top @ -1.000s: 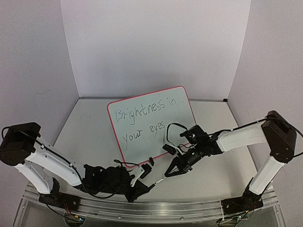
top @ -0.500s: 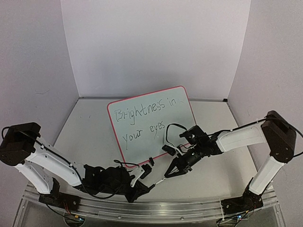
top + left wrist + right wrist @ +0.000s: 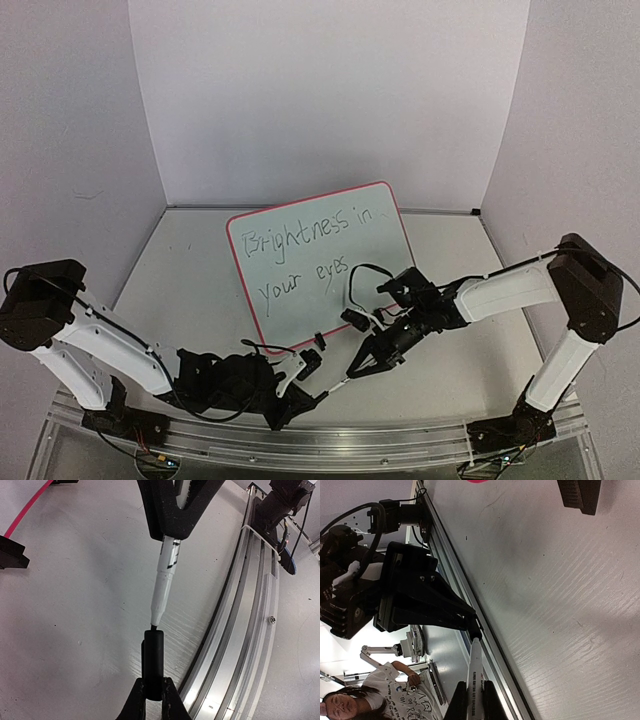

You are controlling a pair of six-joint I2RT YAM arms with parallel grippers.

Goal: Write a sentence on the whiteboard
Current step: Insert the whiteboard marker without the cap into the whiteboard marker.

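Whiteboard [image 3: 300,310] looked glossy and smooth, table [image 3: 75,605] was matt with faint grain, rail [image 3: 245,630] was brushed metal, pen [image 3: 163,580] was smooth white plastic, cap [image 3: 152,662] matt black.

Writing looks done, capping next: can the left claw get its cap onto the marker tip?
Probably yes: the cap in the left claw sits lined up right at the marker tip, nothing between.
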